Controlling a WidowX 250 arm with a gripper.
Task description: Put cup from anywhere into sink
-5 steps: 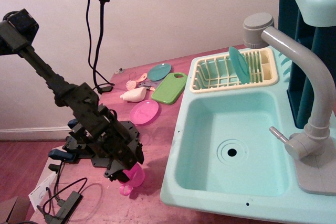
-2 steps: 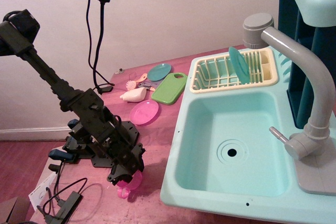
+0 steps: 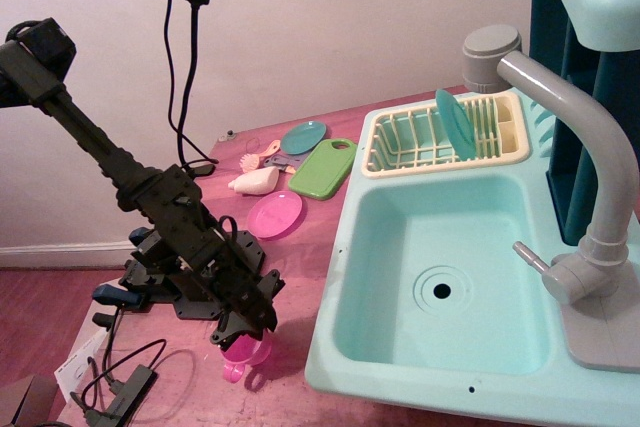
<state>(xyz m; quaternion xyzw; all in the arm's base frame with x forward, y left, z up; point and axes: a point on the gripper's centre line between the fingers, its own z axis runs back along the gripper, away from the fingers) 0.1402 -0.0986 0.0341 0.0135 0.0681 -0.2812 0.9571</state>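
The magenta-pink cup (image 3: 244, 355) stands on the wooden table near its front edge, left of the sink, with its loop handle pointing to the front left. My gripper (image 3: 247, 331) is right above it, fingers down at the cup's rim and hiding its top. The fingers are dark and I cannot tell how wide they stand or whether they grip the rim. The pale turquoise sink (image 3: 440, 292) lies to the right, with a dark drain hole and nothing in the basin. Its grey faucet (image 3: 590, 177) arches over the right side.
A cream-yellow dish rack (image 3: 440, 142) holding a teal plate sits behind the sink. A flat pink plate (image 3: 274, 214), a green cutting board (image 3: 324, 168), a teal plate (image 3: 303, 136) and small utensils lie at the back of the table. Cables hang at the front left.
My gripper has come down and a little to the right onto the cup. The cup now sits slightly lower and further left in the picture than a second ago.
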